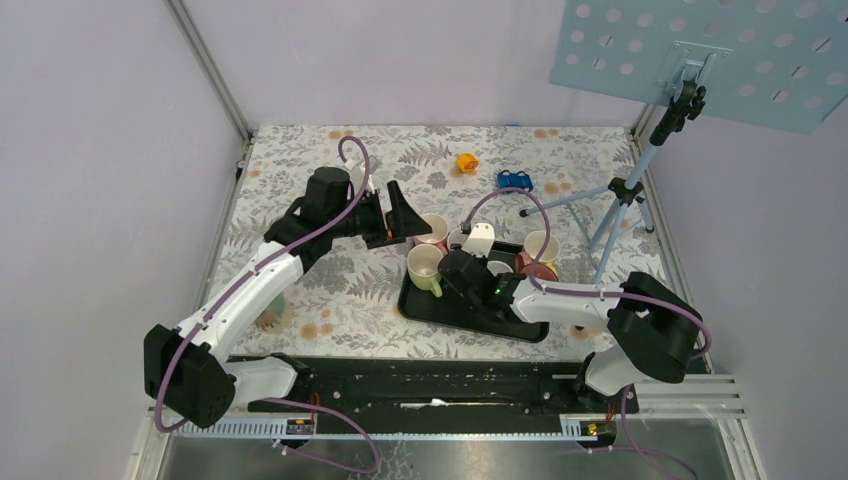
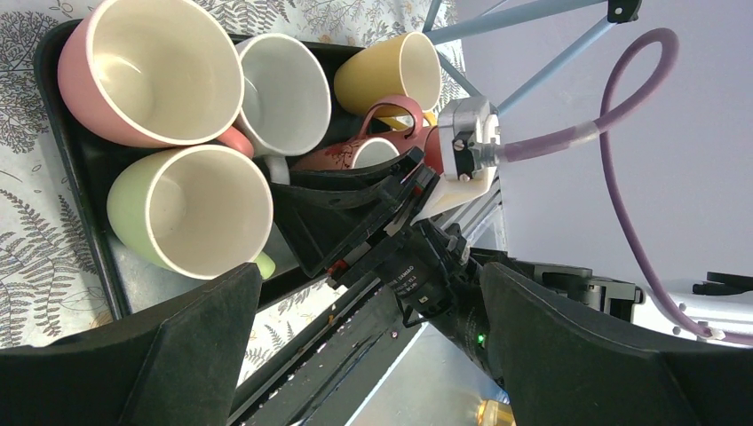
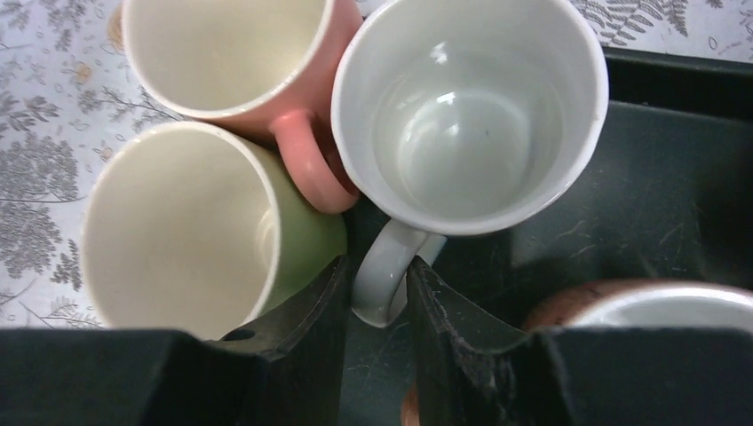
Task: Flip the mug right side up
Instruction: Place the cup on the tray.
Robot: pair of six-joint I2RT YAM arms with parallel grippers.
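The white mug [image 3: 471, 115] stands mouth up in the black tray [image 3: 675, 133], pressed against a pink mug [image 3: 222, 44] and a green mug [image 3: 178, 222]. My right gripper [image 3: 377, 266] straddles the white mug's handle [image 3: 382, 288]; the jaws stand a little apart, with a thin gap on the left side. From the left wrist view the white mug [image 2: 284, 93] sits among the others. My left gripper [image 1: 405, 215] hovers wide open and empty beside the tray's far left corner.
A yellow mug [image 2: 391, 75] and a red-brown mug [image 2: 355, 151] fill the tray's right side. A tripod [image 1: 620, 195] with a perforated board stands at the back right. An orange object [image 1: 467, 161] and a blue object [image 1: 515, 180] lie behind the tray.
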